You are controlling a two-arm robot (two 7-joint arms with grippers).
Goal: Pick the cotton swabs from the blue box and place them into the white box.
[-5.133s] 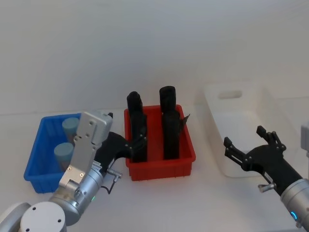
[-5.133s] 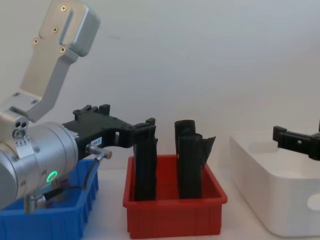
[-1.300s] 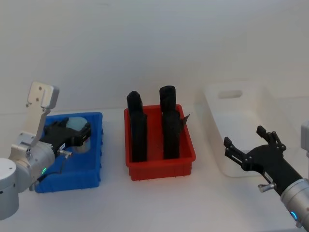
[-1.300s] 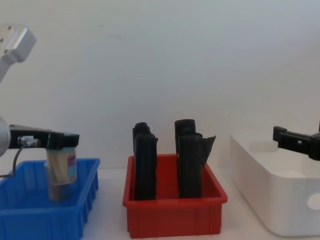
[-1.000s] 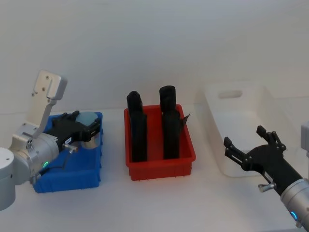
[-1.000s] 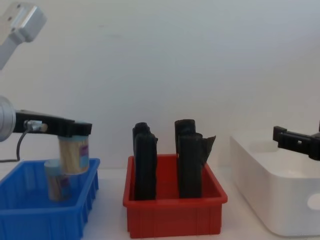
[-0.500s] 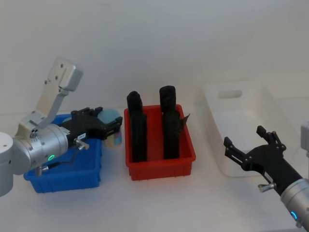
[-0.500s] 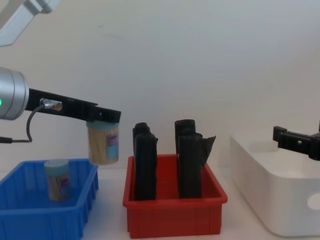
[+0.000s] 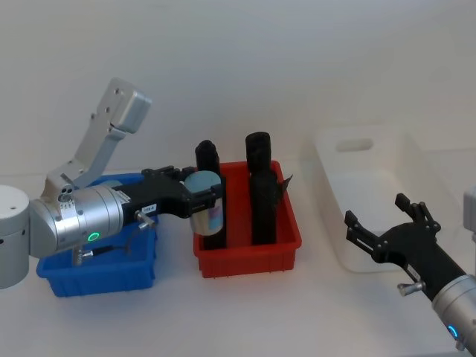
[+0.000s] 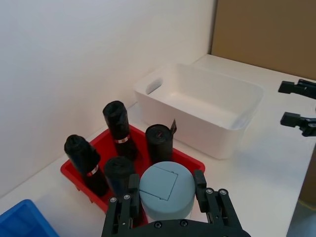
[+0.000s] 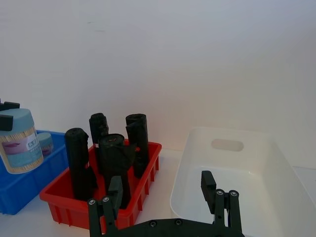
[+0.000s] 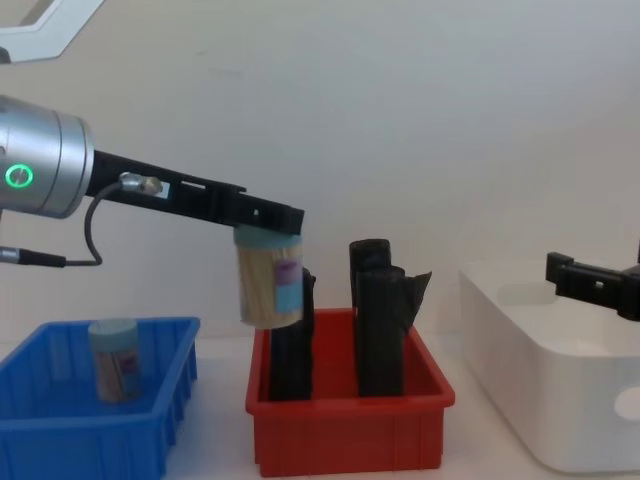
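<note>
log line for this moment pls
left pincer shut on cotton swab jar, aloft over red bin left edge | right pincer open, idle by white box | blue box: second jar inside

The held swab jar (image 12: 269, 280) is clear, with a pale blue lid, tan sticks inside and a label in purple and light blue. The second swab jar (image 12: 114, 358) has the same colours. The blue box (image 12: 150, 425) is bright blue, with vertical ribs along its sides. The red bin (image 12: 350, 440) is plain red. The rolls (image 10: 116, 121) standing in it are black, and two carry a thin red-and-white band. The white box (image 12: 540, 400) is plain white. The left pincer (image 12: 268, 222) and right pincer (image 9: 377, 210) are black. The left arm (image 12: 40, 165) is silver-grey with a glowing green ring (image 12: 17, 177). The desk (image 9: 245, 312) is white and the wall (image 12: 400, 120) off-white.
</note>
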